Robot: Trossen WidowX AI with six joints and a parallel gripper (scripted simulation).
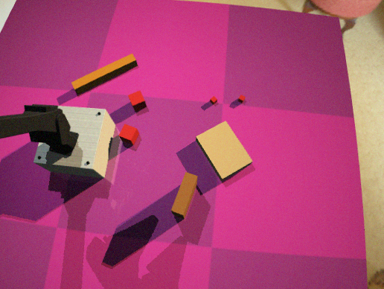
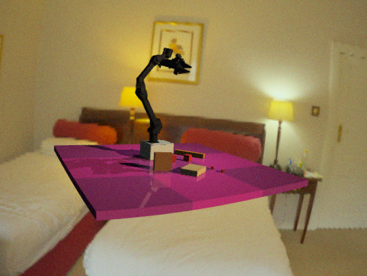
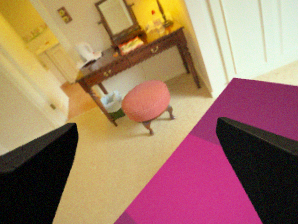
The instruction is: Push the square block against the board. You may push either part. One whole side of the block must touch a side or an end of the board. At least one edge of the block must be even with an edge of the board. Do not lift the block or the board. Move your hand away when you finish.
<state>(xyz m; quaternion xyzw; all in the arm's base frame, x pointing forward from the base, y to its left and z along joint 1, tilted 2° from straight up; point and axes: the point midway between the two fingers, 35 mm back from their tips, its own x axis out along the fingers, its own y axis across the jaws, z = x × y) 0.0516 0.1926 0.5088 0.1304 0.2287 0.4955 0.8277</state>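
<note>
pink checkered table (image 1: 290, 194) (image 2: 131, 199) (image 3: 185, 185) in a lamplit bedroom: block and board still to be joined

the brown block (image 1: 184, 194) (image 2: 163, 161), which i take for the square one, stands upright on a narrow side, its broad face squarish in the exterior view. near it, with a gap between, lies a flat tan slab (image 1: 224, 150) (image 2: 193, 169), longer than wide from above and probably my board. the two sit at different angles, with no side touching.

farther off, nearer my pale base box (image 1: 87, 126) (image 2: 147, 149), are one red cube (image 1: 137, 97) (image 2: 188, 157) and another red cube (image 1: 129, 134) (image 2: 173, 158). a long orange bar (image 1: 104, 72) (image 2: 190, 154) lies beyond them; it could also pass for a board, so i am not certain of my choice.

my black arm (image 1: 22, 124) (image 2: 142, 83) is raised high. my gripper (image 2: 190, 70) (image 3: 148, 127) hangs well above the table, jaws wide open and holding nothing.

i judge the step in hand to be the approach, before any pushing. next i should come down beside one part and slide it low and slowly, turning it until one whole block side meets the board and an edge lines up. pushing high could tip the upright block. then i should back away.
</note>
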